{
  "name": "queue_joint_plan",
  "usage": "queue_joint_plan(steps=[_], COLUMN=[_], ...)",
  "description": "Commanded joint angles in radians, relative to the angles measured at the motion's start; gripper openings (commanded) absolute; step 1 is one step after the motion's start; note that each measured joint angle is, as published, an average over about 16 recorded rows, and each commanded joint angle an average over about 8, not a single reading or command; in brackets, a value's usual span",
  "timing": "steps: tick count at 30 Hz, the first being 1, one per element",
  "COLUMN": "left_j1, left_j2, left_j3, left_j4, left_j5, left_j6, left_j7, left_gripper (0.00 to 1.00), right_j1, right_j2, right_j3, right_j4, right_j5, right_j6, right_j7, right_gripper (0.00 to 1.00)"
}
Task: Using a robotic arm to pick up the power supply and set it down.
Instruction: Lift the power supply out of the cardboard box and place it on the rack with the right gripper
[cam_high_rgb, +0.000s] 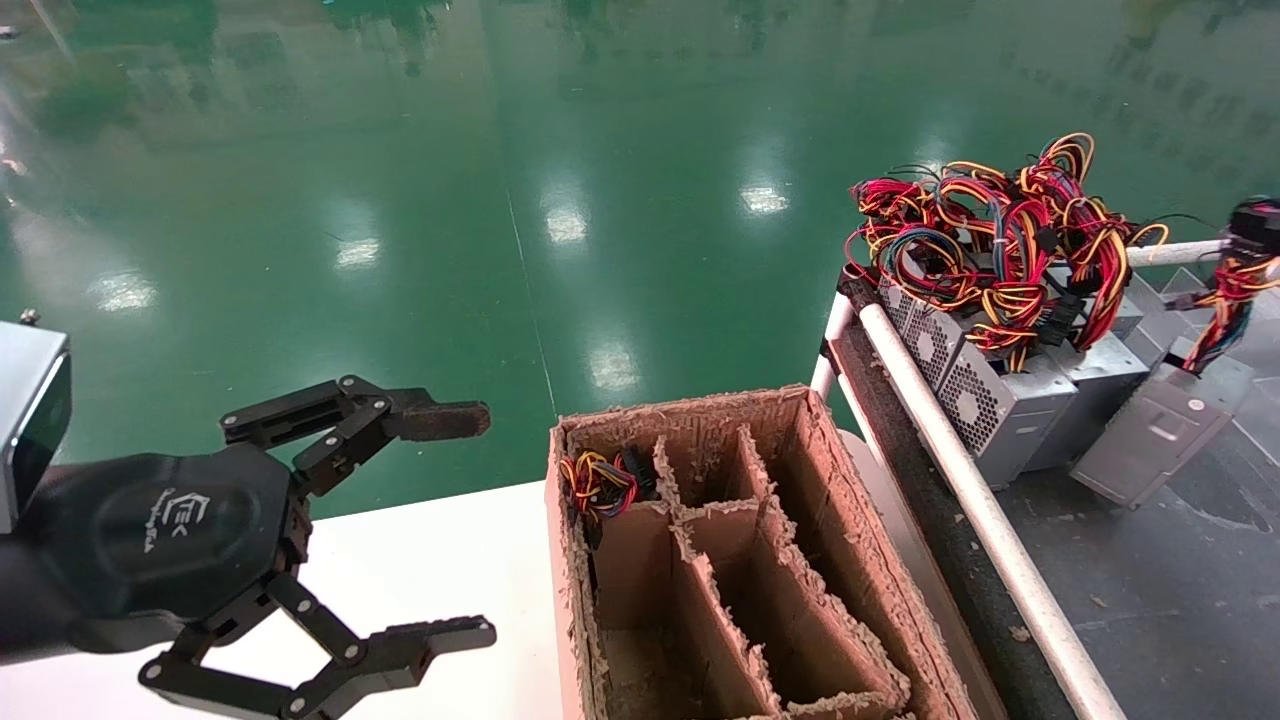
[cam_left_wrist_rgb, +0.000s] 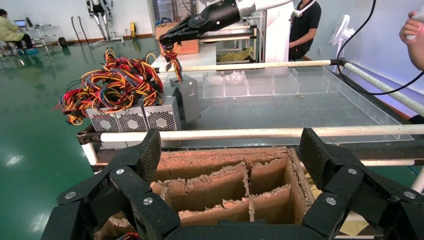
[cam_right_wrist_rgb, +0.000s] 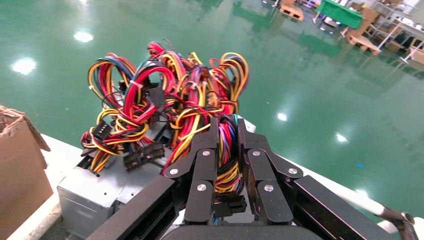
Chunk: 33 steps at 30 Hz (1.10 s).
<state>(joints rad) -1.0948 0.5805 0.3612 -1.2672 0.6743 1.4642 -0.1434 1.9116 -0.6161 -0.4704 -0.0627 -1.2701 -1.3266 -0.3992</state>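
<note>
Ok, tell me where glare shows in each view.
Head view: bright lamp reflections dot the glossy green floor. Right wrist view: similar spots on the floor beyond the wire bundle held by the right gripper. Left wrist view: faint sheen left of the open left gripper.

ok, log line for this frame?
right gripper: shut on wire bundle of grey metal power supply | left gripper: open, idle beside cardboard box

Left pincer (cam_left_wrist_rgb: 230, 170): fingers spread wide beside a divided cardboard box (cam_left_wrist_rgb: 225, 187). Beyond a white rail (cam_left_wrist_rgb: 250, 133), grey power supplies (cam_left_wrist_rgb: 132, 120) are ranked; one power supply (cam_left_wrist_rgb: 186, 97) is gripped by its wires in the right pincer (cam_left_wrist_rgb: 171, 46).
</note>
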Motion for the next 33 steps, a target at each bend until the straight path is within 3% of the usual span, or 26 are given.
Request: queue_joint_plan(steps=[1, 22, 23, 24, 30, 31, 33], left_j1=[0.000, 0.000, 0.000, 0.000, 0.000, 0.000, 0.000], left_j2=[0.000, 0.000, 0.000, 0.000, 0.000, 0.000, 0.000], left_j3=[0.000, 0.000, 0.000, 0.000, 0.000, 0.000, 0.000], left_j4=[0.000, 0.000, 0.000, 0.000, 0.000, 0.000, 0.000], left_j5=[0.000, 0.000, 0.000, 0.000, 0.000, 0.000, 0.000], left_j6=[0.000, 0.000, 0.000, 0.000, 0.000, 0.000, 0.000], left_j7=[0.000, 0.000, 0.000, 0.000, 0.000, 0.000, 0.000], left_gripper=[1.00, 1.00, 1.00, 1.00, 1.00, 1.00, 1.00], right_j1=[-0.008, -0.043, -0.045, -0.046, -0.051, -0.052, -0.053], right_j2=[-0.009, -0.081, -0.083, -0.085, -0.098, -0.099, -0.102], right_j3=[0.001, 0.005, 0.006, 0.006, 0.008, 0.008, 0.008], right_j4=[0.006, 0.040, 0.040, 0.040, 0.044, 0.045, 0.047], right_j5=[0.001, 0.007, 0.007, 0.008, 0.011, 0.011, 0.011], right_j6=[0.003, 0.081, 0.088, 0.095, 0.136, 0.141, 0.148], right_j7=[0.003, 0.046, 0.047, 0.048, 0.054, 0.054, 0.055], right_gripper=[0.00, 0.01, 0.06, 0.17, 0.91, 0.99, 1.00])
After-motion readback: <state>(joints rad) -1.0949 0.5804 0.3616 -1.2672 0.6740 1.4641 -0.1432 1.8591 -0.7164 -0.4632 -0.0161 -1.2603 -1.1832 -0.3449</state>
